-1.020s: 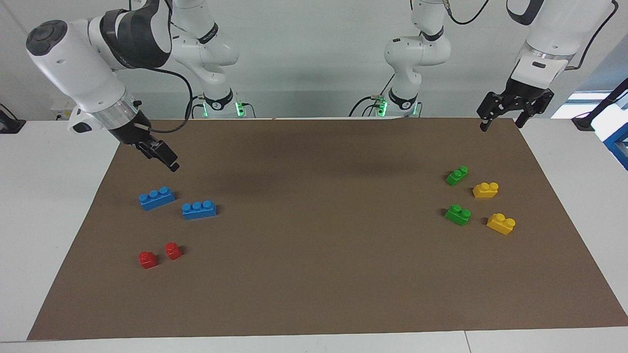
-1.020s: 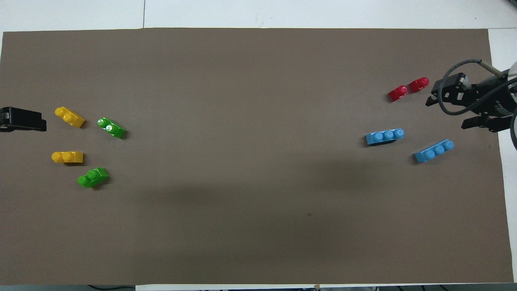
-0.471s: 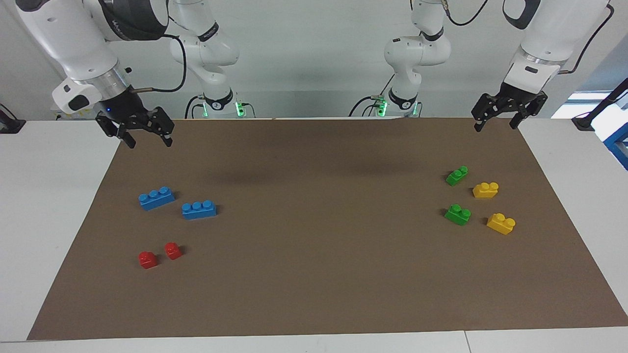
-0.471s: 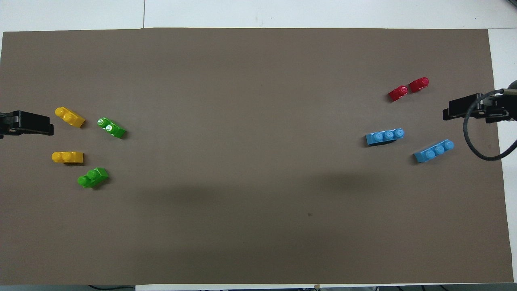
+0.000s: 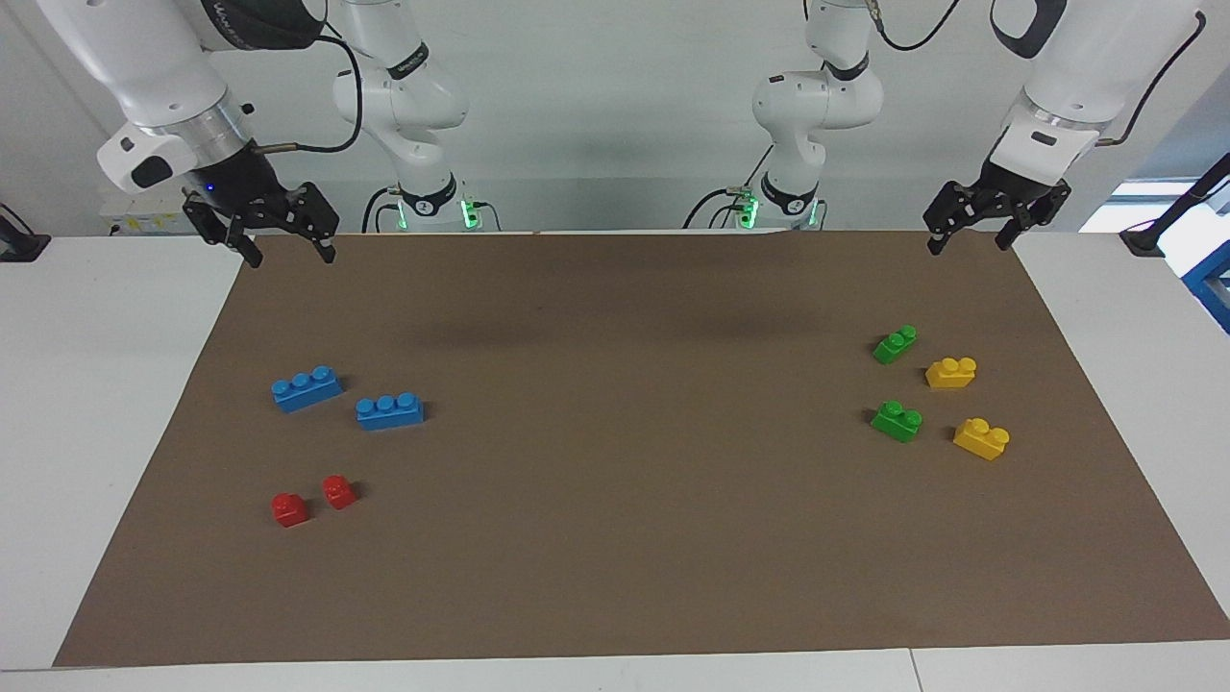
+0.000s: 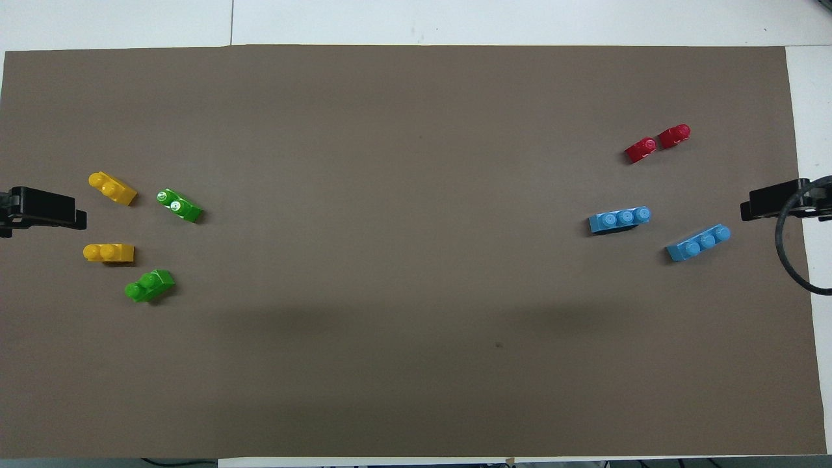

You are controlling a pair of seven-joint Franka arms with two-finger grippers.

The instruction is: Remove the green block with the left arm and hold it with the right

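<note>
The green block (image 5: 895, 344) (image 6: 149, 286) lies on the brown mat toward the left arm's end, the nearest to the robots of the bricks there. A slimmer, darker green brick (image 5: 897, 421) (image 6: 179, 205) lies farther from the robots. My left gripper (image 5: 969, 247) (image 6: 42, 208) is open and empty, raised over the mat's edge at its own end, apart from the green block. My right gripper (image 5: 291, 258) (image 6: 777, 201) is open and empty, raised over the mat's edge at the right arm's end.
Two yellow bricks (image 5: 951, 372) (image 5: 981, 438) lie beside the green ones. Two blue three-stud bricks (image 5: 307, 388) (image 5: 389, 410) and two small red bricks (image 5: 289, 508) (image 5: 338, 491) lie toward the right arm's end. The brown mat (image 5: 615, 538) covers most of the table.
My right gripper has risen and drawn back from near the red bricks to the mat's edge, turning to point straight down. My left gripper has shifted slightly. No brick has moved.
</note>
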